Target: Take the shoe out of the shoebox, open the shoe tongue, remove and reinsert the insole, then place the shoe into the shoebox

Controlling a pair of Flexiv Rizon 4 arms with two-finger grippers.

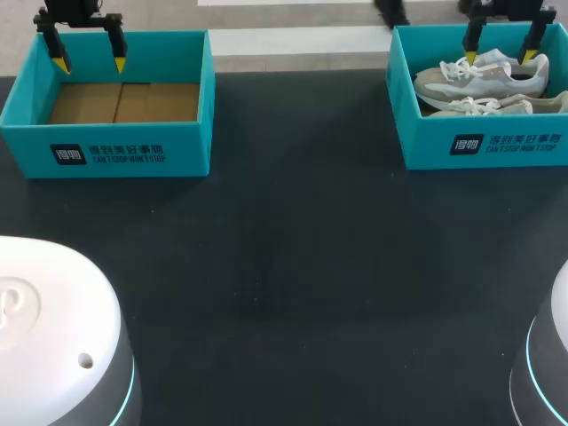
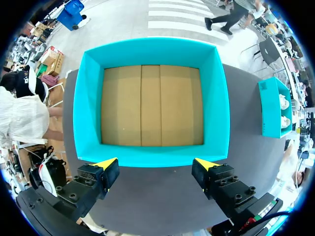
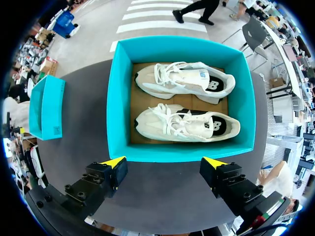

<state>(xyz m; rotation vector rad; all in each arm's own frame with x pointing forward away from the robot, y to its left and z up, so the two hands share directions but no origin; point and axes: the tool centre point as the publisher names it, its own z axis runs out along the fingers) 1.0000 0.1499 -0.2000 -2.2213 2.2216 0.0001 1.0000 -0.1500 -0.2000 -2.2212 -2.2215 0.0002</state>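
Dark matte table [image 1: 284,266] spreads under both arms, carrying two teal boxes well apart at its far edge. Beneath the left gripper [image 1: 89,64] sits the left shoebox [image 1: 106,151], showing its brown cardboard bottom; in the left wrist view that gripper [image 2: 156,163] hangs above the box's near wall [image 2: 152,156], fingers spread wide and holding nothing. Under the right gripper [image 1: 499,56] is the right shoebox [image 1: 484,146], with two pale sneakers lying side by side inside it. The nearer shoe [image 3: 187,123] lies just ahead of the right gripper [image 3: 163,162], past the near wall of the box [image 3: 182,153], and the farther shoe [image 3: 184,81] lies beyond it, both with white laces. This gripper is also released, fingers wide apart above the box, touching neither shoe
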